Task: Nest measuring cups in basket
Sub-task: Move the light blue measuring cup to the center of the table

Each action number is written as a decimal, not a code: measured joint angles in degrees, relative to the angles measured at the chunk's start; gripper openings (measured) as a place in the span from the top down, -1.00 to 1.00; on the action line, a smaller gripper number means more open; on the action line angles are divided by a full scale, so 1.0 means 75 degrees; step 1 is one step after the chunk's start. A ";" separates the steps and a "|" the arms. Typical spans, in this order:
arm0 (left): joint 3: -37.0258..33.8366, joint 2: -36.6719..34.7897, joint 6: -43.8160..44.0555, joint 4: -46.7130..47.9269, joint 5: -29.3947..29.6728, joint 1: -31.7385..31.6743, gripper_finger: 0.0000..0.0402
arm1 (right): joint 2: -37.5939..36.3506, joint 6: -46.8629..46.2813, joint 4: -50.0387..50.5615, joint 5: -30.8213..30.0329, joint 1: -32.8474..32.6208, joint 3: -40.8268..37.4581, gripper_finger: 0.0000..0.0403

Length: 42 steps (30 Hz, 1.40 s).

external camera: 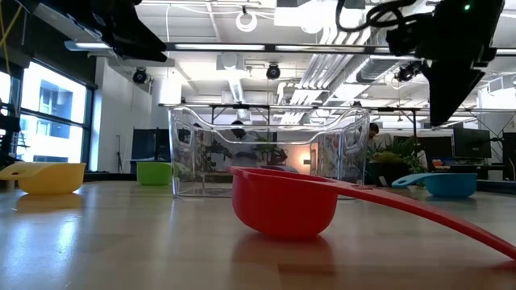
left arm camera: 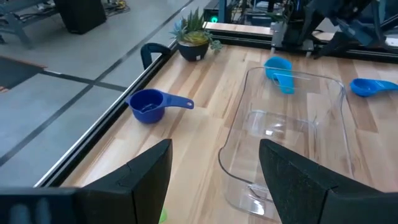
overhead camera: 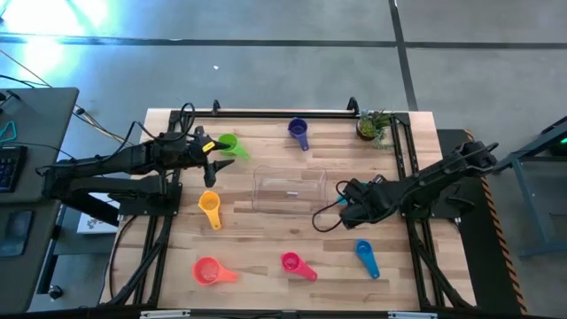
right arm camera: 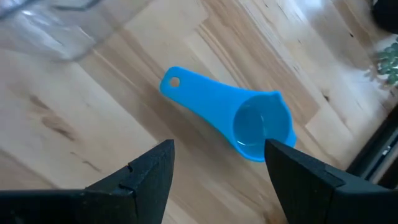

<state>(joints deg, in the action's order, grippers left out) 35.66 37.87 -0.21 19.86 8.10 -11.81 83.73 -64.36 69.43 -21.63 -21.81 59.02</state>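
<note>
Near the middle of the counter [overhead camera: 266,239] stood the clear basket [overhead camera: 289,189], with no cup visible inside it. Around it lay the measuring cups, all well apart from one another: the green cup [overhead camera: 228,144] toward the far left corner, the purple cup [overhead camera: 299,131] by the far edge, the orange-yellow cup [overhead camera: 209,205] just left of the basket, the coral cup [overhead camera: 208,270] and the magenta cup [overhead camera: 292,262] along the near edge, and the blue cup [overhead camera: 364,252] toward the near right. A teal cup [left arm camera: 278,67] showed in the left wrist view beyond the basket, close to the right arm. A small potted plant [overhead camera: 373,125] sat at the far right corner.

The left gripper [overhead camera: 215,159] hung just beside the green cup, its fingers [left arm camera: 146,177] spread and holding nothing. The right gripper [overhead camera: 347,202] hovered just right of the basket, above the teal cup [right arm camera: 258,127], its fingers [right arm camera: 152,174] likewise released and apart.
</note>
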 joint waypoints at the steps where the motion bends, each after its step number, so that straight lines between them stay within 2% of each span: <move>1: 0.0000 0.0000 0.0000 0.0000 0.0001 0.0000 -0.16 | 0.0086 0.0013 0.0023 0.0000 0.0030 0.0000 -0.20; 12: 0.0000 0.0001 0.0003 0.0000 0.0009 0.0000 -0.16 | 0.1035 0.0390 0.0512 0.0418 0.0219 0.0000 -0.20; 23: 0.0000 0.0003 0.0135 -0.0118 0.0023 -0.0003 -0.16 | 0.1025 0.3124 0.0789 0.0519 0.0321 0.0000 -0.20; 28: 0.0000 0.0003 0.0224 -0.0272 0.0026 -0.0003 -0.16 | 0.1025 0.3951 0.0943 0.0540 0.0465 0.0000 -0.20; 36: 0.0000 0.0003 0.0219 -0.0581 0.0029 -0.0003 -0.16 | 0.0973 0.4190 0.1123 0.0571 0.0557 -0.0028 -0.20; 42: 0.0000 0.0003 0.0213 -0.0586 0.0029 -0.0003 -0.16 | 0.0044 0.3908 0.0803 0.0869 0.0598 -0.0996 -0.20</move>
<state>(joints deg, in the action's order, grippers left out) 35.66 37.89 1.39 15.46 8.32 -11.84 84.06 -35.05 75.45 -15.11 -17.32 51.56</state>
